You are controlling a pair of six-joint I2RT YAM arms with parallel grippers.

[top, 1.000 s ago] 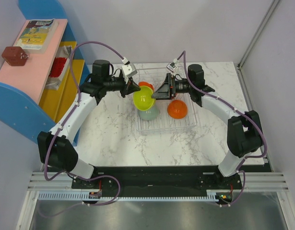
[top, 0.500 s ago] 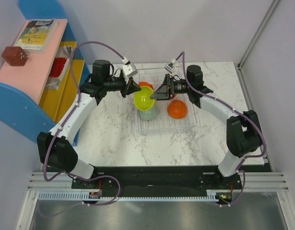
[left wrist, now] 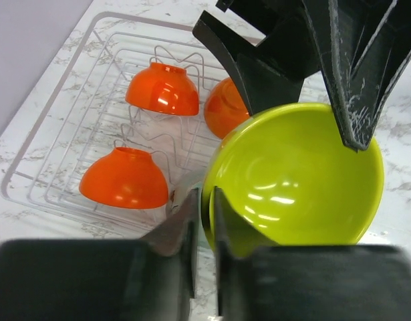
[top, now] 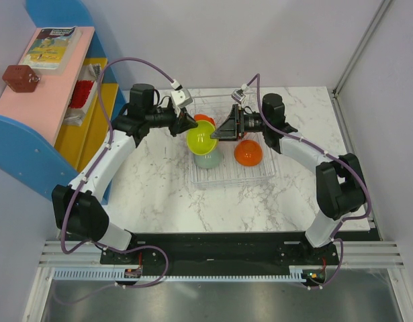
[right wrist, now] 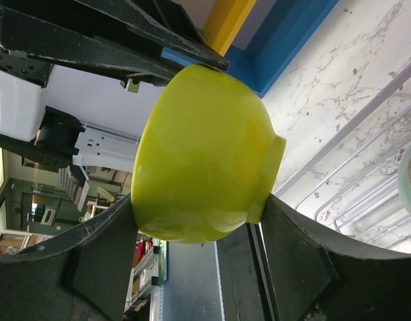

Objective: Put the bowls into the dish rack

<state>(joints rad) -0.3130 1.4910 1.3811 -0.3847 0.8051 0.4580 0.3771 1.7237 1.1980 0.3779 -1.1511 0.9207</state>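
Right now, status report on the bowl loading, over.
Left gripper pinches rim of lime-yellow bowl. Right gripper clasps same bowl, above dish rack. Three orange bowls, one grey-green bowl racked; nothing blocking.

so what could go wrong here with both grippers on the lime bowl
1. The left gripper pinches only the rim of the lime bowl, and the right gripper clamps its glossy curved outside; it could slip out during the handover.
2. It hangs over the grey-green bowl in the rack, so a drop would likely hit that.
3. If either arm pulls while both hold, the bowl may twist.
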